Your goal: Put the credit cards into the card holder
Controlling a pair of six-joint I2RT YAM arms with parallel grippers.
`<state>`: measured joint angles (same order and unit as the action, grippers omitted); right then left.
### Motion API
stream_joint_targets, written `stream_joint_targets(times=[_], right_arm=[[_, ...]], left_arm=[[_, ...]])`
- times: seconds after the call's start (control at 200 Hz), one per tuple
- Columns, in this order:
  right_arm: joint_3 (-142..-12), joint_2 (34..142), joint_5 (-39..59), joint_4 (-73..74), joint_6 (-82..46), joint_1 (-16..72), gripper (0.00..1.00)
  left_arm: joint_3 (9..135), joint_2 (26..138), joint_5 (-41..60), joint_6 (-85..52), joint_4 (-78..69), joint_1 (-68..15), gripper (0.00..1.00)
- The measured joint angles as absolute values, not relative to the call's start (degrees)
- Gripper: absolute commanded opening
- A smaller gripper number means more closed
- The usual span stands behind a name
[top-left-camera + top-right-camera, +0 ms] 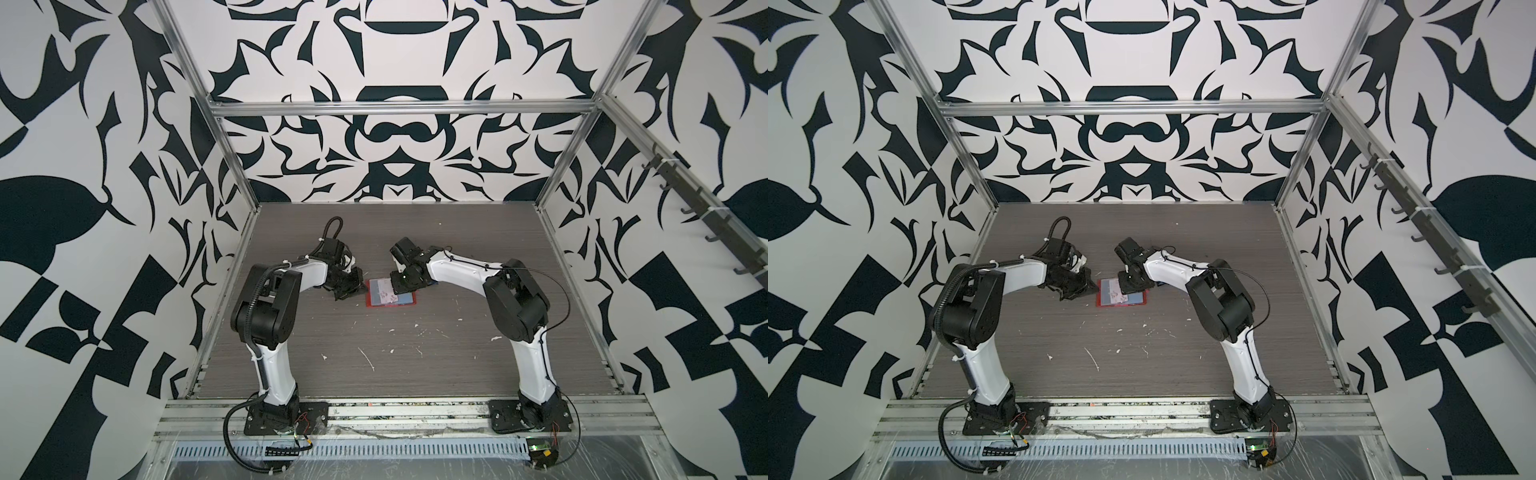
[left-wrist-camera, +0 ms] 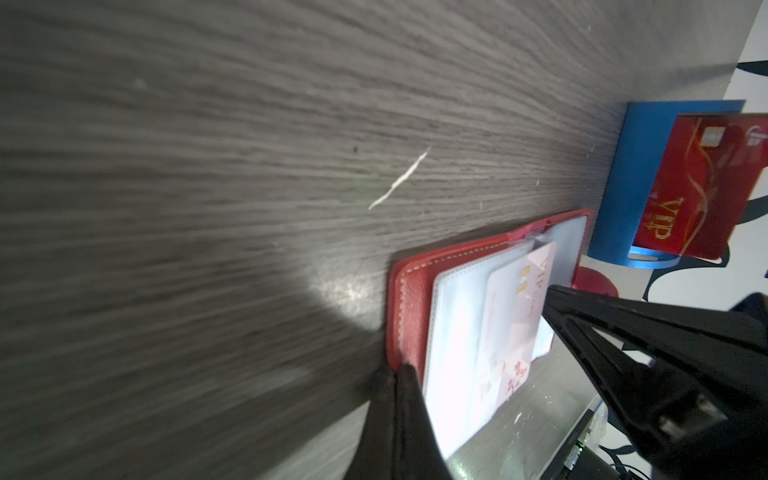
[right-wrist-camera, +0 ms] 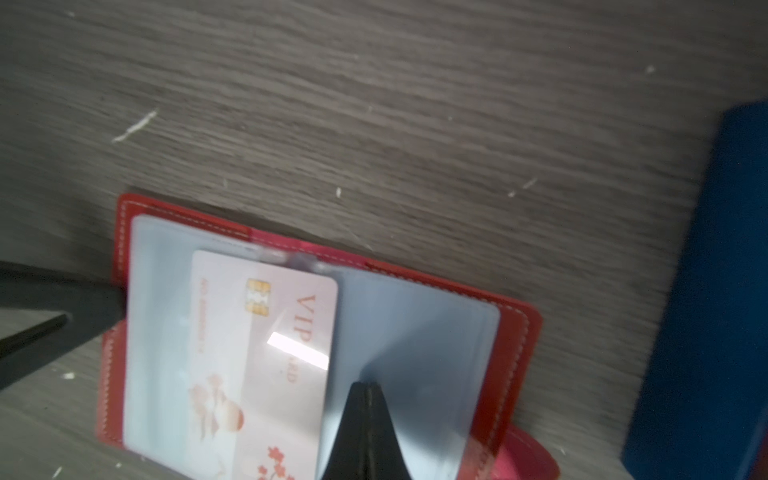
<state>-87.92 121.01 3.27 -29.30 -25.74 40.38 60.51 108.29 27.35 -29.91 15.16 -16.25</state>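
The red card holder (image 1: pixel 405 302) (image 1: pixel 1133 301) lies open on the table between both arms, its clear pockets facing up. A white credit card (image 3: pixel 266 353) (image 2: pixel 511 299) with a gold chip sits only partly in a left-hand pocket. My right gripper (image 3: pixel 365 384) (image 1: pixel 395 289) is shut, with its tips on a clear pocket page near the fold. I cannot tell whether it pinches that page. My left gripper (image 2: pixel 401 368) (image 1: pixel 359 286) is shut, its tip against the holder's red cover edge (image 2: pixel 409 299). A red credit card (image 2: pixel 698 183) stands in a blue rack.
The blue rack (image 2: pixel 623 187) (image 3: pixel 715 291) stands just beyond the holder's right side, under the right arm in both top views. The holder's red snap tab (image 3: pixel 536 457) sticks out beside it. White scuffs mark the grey wood table (image 1: pixel 374 361).
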Motion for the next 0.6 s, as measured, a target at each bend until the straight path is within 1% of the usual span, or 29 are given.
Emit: stream_joint_targets(times=[0.6], right_arm=[[-87.9,122.3,14.8,-24.8,-26.9,40.4,0.03]], left_arm=[[60.5,108.3,27.4,-29.7,15.2,-16.3,0.0]])
